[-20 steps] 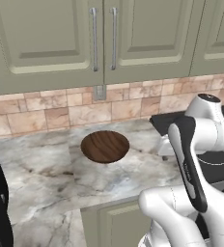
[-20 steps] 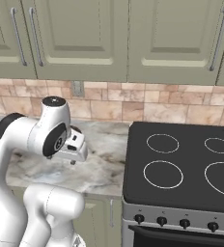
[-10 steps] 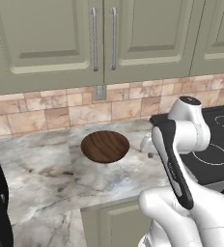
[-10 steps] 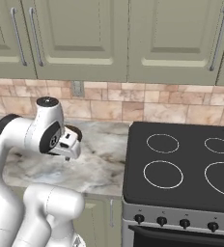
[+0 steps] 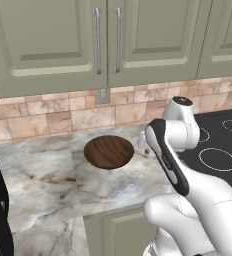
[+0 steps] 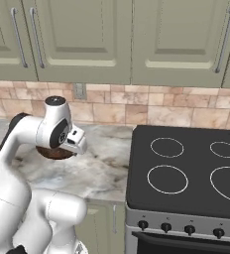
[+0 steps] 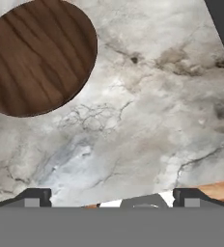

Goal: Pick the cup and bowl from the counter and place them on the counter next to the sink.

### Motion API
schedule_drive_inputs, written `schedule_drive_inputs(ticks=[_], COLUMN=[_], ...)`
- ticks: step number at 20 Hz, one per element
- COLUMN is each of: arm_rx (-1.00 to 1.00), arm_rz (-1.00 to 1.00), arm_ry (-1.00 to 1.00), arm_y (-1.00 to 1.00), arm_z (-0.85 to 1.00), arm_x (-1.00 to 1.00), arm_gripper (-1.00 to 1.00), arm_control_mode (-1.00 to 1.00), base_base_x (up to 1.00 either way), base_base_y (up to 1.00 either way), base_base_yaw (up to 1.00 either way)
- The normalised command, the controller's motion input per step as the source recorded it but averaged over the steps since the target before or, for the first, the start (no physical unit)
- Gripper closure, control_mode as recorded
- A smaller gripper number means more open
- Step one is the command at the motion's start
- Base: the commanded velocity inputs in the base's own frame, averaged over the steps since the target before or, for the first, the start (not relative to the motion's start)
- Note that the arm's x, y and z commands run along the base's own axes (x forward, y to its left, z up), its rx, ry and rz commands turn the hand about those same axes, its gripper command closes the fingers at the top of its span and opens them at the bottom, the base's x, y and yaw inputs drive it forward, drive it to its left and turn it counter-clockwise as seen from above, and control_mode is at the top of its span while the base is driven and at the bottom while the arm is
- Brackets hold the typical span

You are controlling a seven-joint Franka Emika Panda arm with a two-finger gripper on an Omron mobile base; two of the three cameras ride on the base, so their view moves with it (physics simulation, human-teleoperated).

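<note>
One bowl (image 5: 108, 151) sits upright on the desk (image 5: 48, 185), toward the back edge near the tiled wall and short of the stove (image 6: 186, 171) edge. It rests flat on its base with nothing in it, so it looks open to a grab from above. The hand (image 7: 111, 195) hangs over bare stone just beside the bowl, tips spread wide and holding nothing, probably lining up for it. The cup I cannot make out; it may be hidden behind the arm. One stove, four rings, two cabinet doors (image 5: 108, 37) above the bowl.
</note>
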Motion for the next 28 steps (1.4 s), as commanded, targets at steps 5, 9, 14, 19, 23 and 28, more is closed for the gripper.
schedule_drive_inputs(ticks=[5, 9, 14, 19, 23, 28], arm_rx=[0.0, 0.0, 0.0, 0.0, 0.0, 0.0], arm_rz=[0.0, -0.01, 0.0, 0.0, 0.0, 0.0], arm_ry=[-0.05, -0.01, -0.03, -0.09, -0.1, -0.05], arm_y=[-0.01, 0.0, 0.06, 0.19, 0.27, 0.16], arm_z=[-0.22, -0.22, -0.29, -0.31, -0.06, 0.0], arm_x=[0.71, 0.23, 0.02, 0.0, 0.0, 0.11], arm_gripper=[-1.0, -1.0, -1.0, -1.0, -1.0, -1.0], arm_control_mode=[-1.0, -1.0, -1.0, -1.0, -1.0, -1.0], base_base_x=[0.0, 0.0, 0.0, 0.0, 0.0, 0.0], base_base_y=[0.0, 0.0, 0.0, 0.0, 0.0, 0.0], base_base_yaw=[0.0, 0.0, 0.0, 0.0, 0.0, 0.0])
